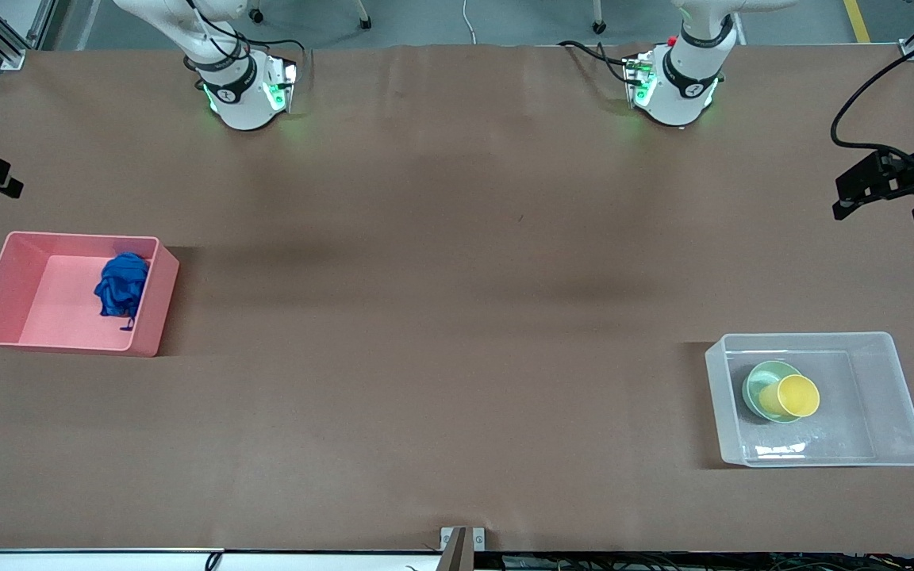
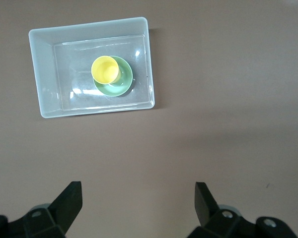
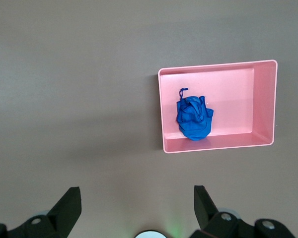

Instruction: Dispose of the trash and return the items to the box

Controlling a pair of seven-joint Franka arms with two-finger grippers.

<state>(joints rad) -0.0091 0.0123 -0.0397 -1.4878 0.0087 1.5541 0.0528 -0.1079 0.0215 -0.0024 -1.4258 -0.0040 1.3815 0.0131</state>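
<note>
Nearest the front camera, toward the left arm's end of the table, sits the clear box [image 1: 885, 396], and in it the mint-green bowl [image 1: 758, 388] with the yellow cup [image 1: 798, 396] lying tipped in the bowl, its mouth facing up and outward. Both look like thin, light, stiff plastic with smooth, likely slippery walls; a rim pinch would be the surest hold on either, and the cup would probably roll if nudged. A little farther from the camera, toward the right arm's end, stands the pink bin [image 1: 5, 285], and the blue wad [image 1: 121, 285] rests inside it against one wall, a short strand hanging from it. The wad looks soft, very light and crushable, so fingers could close on its bulk almost anywhere, though the strand may snag. With the trash in the bin and the items in the box, the task looks finished. The table [image 1: 457, 317] is covered in a plain brown, matte sheet with faint creases. The left gripper [image 2: 139, 203] hangs high over bare table near the clear box, fingers spread and holding nothing; the right gripper [image 3: 137, 206] hangs likewise near the pink bin, fingers apart and empty. Farthest off stand the two arm bases, with grey floor past the table edge.
</note>
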